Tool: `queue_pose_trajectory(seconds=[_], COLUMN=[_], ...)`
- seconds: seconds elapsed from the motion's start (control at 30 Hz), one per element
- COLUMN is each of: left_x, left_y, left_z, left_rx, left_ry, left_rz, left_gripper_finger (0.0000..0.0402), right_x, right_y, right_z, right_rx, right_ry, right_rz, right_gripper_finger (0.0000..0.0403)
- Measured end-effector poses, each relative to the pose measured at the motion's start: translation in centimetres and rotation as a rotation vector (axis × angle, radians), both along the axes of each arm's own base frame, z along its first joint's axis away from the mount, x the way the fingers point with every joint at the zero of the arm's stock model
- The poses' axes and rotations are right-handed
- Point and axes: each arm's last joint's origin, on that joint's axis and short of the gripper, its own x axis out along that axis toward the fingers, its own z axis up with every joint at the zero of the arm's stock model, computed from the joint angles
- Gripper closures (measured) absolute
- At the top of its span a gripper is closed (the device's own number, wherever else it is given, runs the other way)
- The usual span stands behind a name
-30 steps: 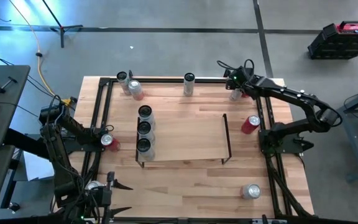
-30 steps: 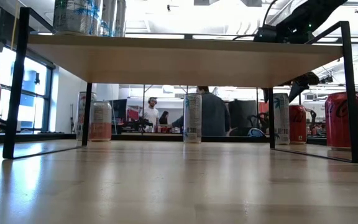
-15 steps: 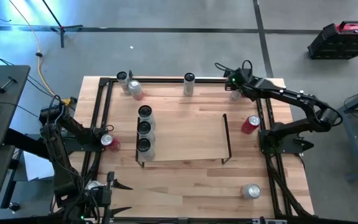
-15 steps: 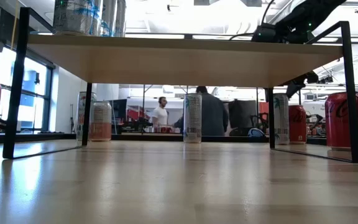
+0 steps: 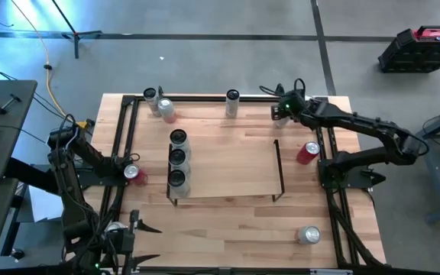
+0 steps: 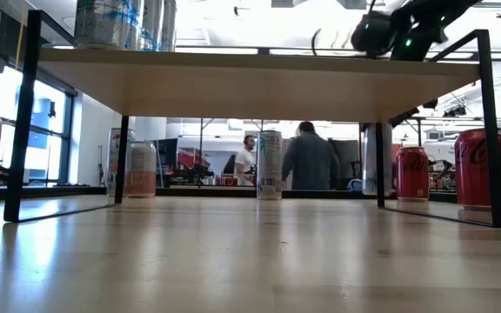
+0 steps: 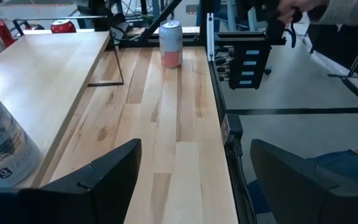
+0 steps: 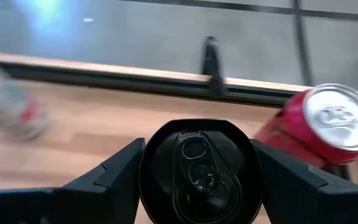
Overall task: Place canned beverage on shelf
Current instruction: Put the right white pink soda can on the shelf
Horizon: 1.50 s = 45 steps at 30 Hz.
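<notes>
— What is the right gripper doing?

— Its two dark fingers sit on either side of a black-topped can, closed against its sides. In the right wrist view the can's lid with the pull tab fills the gap between them. In the high view that gripper is near the table's far right corner, just beyond the far right end of the shelf.

— Is the can on the table or lifted?

— In the low view the gripper hangs above the level of the shelf board, so the can is off the tabletop.

— And the shelf itself?

— It stands mid-table, a light-wood board on thin black wire ends, with three cans in a row on its left end.

— Anything close to the held can?

— A red can stands just beside it.

— The left gripper?

— The left gripper waits at the table's near left corner, fingers spread wide, holding nothing. A pink can stands well ahead of it.
</notes>
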Motion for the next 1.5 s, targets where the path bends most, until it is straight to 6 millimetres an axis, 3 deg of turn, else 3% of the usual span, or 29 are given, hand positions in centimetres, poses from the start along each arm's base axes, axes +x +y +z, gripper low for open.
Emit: queue_pose_trajectory(seconds=[0.2,0.4,0.57,0.87,1.03,1.2,1.33,1.5], left_x=[0.3,1.4,1.9,-0.2,-0.6,-0.9,-1.0,-1.1], left_y=[0.1,0.9,1.7,2.5,3.1,3.8,4.3,4.5], left_z=[0.0,0.2,1.2,3.4,4.3,4.7,4.8,4.8], left_rx=[0.026,0.021,-0.016,-0.149,-0.198,-0.185,-0.171,-0.154], left_ry=[0.003,0.017,0.04,0.089,0.115,0.12,0.124,0.131], left_rz=[-0.002,0.023,0.008,-0.121,-0.166,-0.165,-0.16,-0.158], left_gripper_finger=[0.0111,0.0111,0.0111,0.0111,0.0111,0.0111,0.0111,0.0111], right_x=[-0.4,0.3,2.5,7.8,12.1,16.6,19.5,21.5], right_y=[3.0,5.4,7.8,12.3,14.5,16.4,16.9,16.9], right_z=[2.9,7.8,11.8,17.9,18.3,17.2,16.5,15.4], right_rx=[-0.027,-0.081,-0.102,-0.208,-0.207,-0.202,-0.179,-0.15], right_ry=[-0.049,-0.047,-0.053,-0.066,-0.04,0.0,0.0,0.063], right_rz=[0.184,0.368,0.591,0.949,1.191,1.385,1.488,1.51], right_gripper_finger=[0.0155,0.0155,0.0155,0.0155,0.0155,0.0155,0.0155,0.0155])
